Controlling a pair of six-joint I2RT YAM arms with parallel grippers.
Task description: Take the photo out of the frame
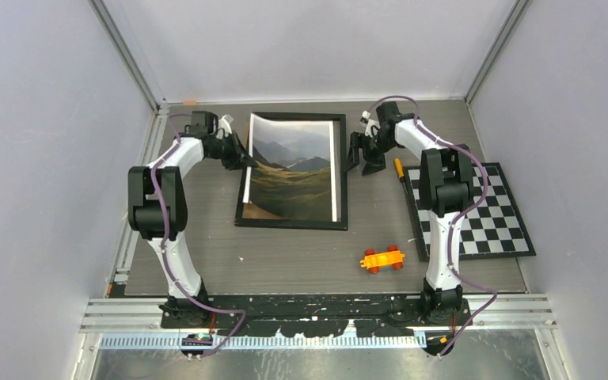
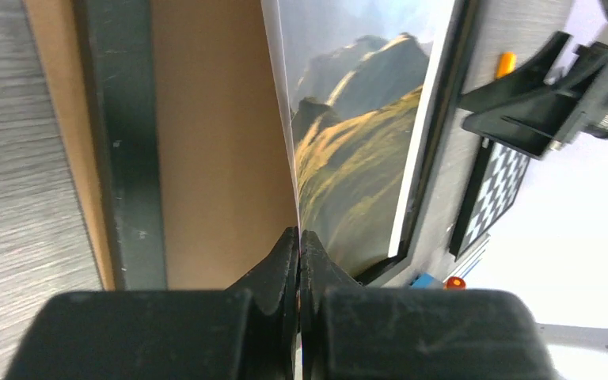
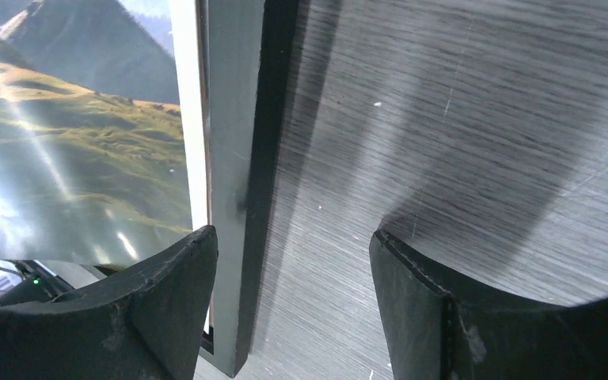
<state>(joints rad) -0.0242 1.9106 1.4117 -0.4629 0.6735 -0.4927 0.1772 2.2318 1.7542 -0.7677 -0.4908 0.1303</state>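
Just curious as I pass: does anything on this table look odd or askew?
Yes: the photo sits crooked in the frame, its left edge lifted and pinched in the left jaws, baring brown backing.

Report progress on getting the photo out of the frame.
Done: the left edge of the photo is lifted off the brown backing board. In hand: the left gripper is shut on that edge; the right gripper is open, just outside the right rail of the frame. Left: the photo's right side lies inside the frame, so it is not yet drawn clear.
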